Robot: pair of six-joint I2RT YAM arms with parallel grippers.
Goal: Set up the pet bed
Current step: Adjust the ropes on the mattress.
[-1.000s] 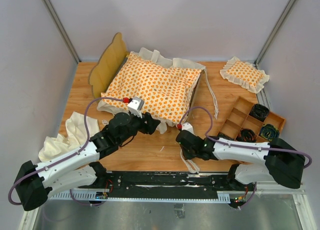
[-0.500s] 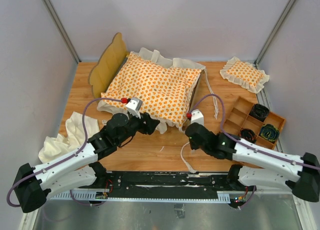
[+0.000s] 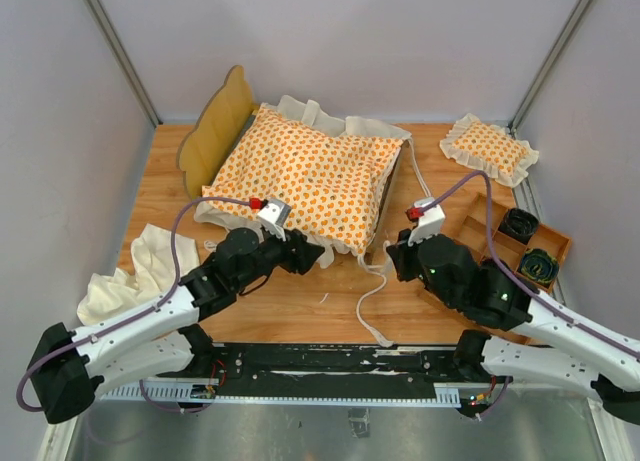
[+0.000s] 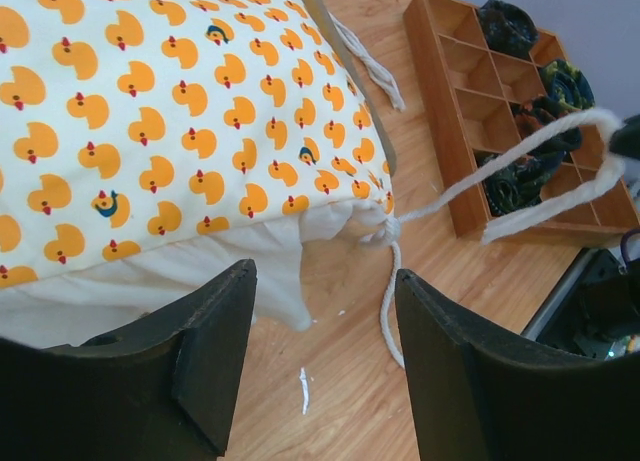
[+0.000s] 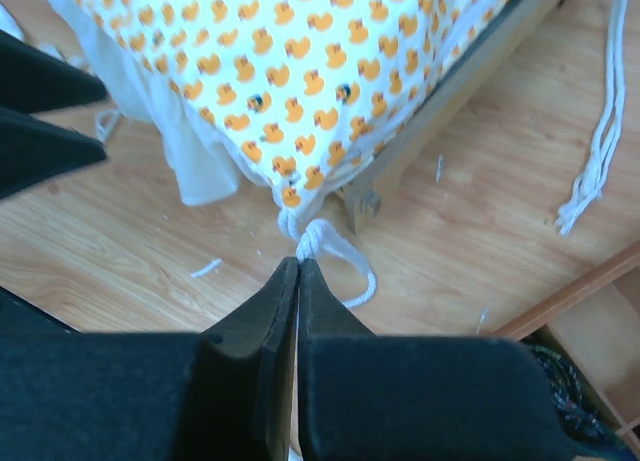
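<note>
A crumpled cream cloth (image 3: 130,271) lies at the near left corner of the bench (image 3: 300,311), just beside the left arm. A small ruffled pillow (image 3: 490,149) sits at the far right corner. A wooden divided tray (image 3: 480,216) with dark rolls (image 3: 520,224) in some compartments lies along the right edge, partly under the right arm. The pet bed stands toward the far left of the bench. Its scalloped headboard (image 3: 215,131) faces the left edge, and the duck-print cushion (image 3: 310,176) lies over the frame (image 3: 390,186) and covers most of it. The cushion's cream ruffle hangs over the near side. One pair of loose strings (image 3: 425,196) trails on the bench between the bed and the tray. The left claw (image 4: 325,281) is spread wide with nothing between its fingers. It hovers well above the bench at the cushion's near edge, over the ruffle and bare wood, without touching either. The right claw (image 5: 298,266) is just off the cushion's near right corner, beside the foot of the frame. Its fingers are pressed together on the tie string (image 4: 480,176). That string runs up from a knot at the cushion corner to the claw, lifted off the bench. More of the string loops down onto the wood toward the near edge.
</note>
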